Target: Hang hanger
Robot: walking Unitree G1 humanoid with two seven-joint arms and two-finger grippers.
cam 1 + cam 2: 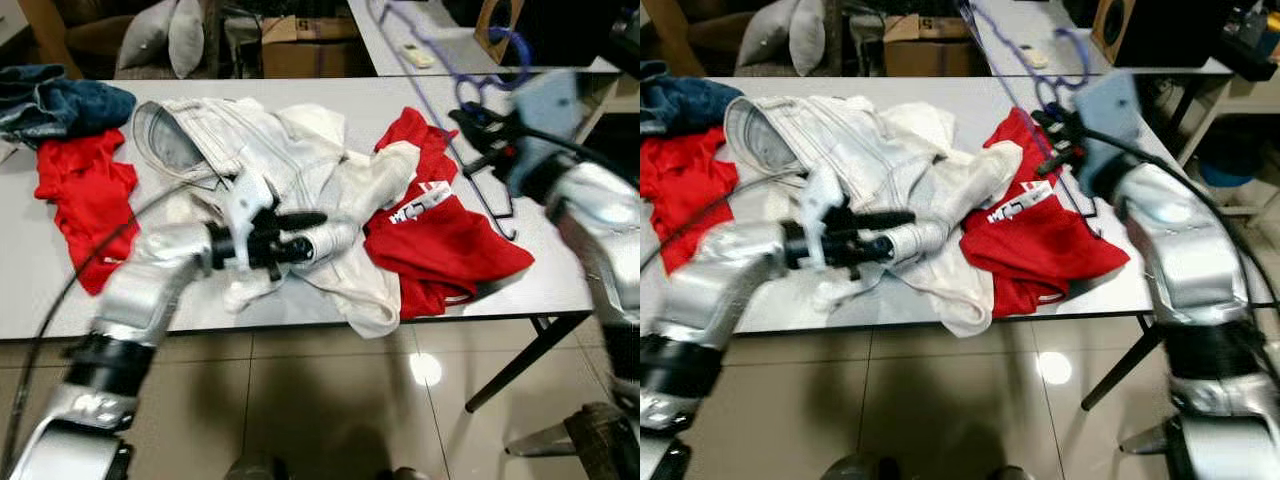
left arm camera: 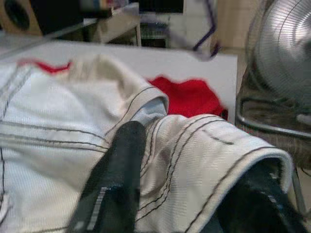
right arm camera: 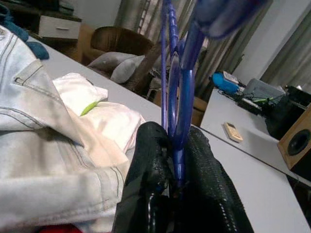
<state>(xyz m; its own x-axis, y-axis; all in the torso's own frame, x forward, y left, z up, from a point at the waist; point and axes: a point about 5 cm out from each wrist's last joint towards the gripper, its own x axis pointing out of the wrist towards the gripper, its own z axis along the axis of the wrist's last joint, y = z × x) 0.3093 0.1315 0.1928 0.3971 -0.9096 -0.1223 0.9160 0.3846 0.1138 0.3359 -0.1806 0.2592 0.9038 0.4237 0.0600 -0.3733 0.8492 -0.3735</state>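
A thin blue-purple hanger [image 1: 430,95] is held tilted over the right part of the grey table [image 1: 560,270]. My right gripper [image 1: 478,128] is shut on it, and the right wrist view has the hanger's bars [image 3: 176,97] clamped between the black fingers [image 3: 146,165]. White jeans [image 1: 260,150] lie crumpled mid-table. My left gripper [image 1: 305,235] is over their near side, open around a fold of the white denim [image 2: 194,145], one finger [image 2: 119,179] on each side of the fold.
A red garment [image 1: 440,240] lies beside the jeans, under the hanger. A red shirt [image 1: 85,195] and blue jeans [image 1: 60,100] lie at the table's left. Behind stand a second table [image 1: 440,50], a cardboard box [image 1: 310,45] and pillows [image 1: 165,35]. A fan [image 2: 284,53] is nearby.
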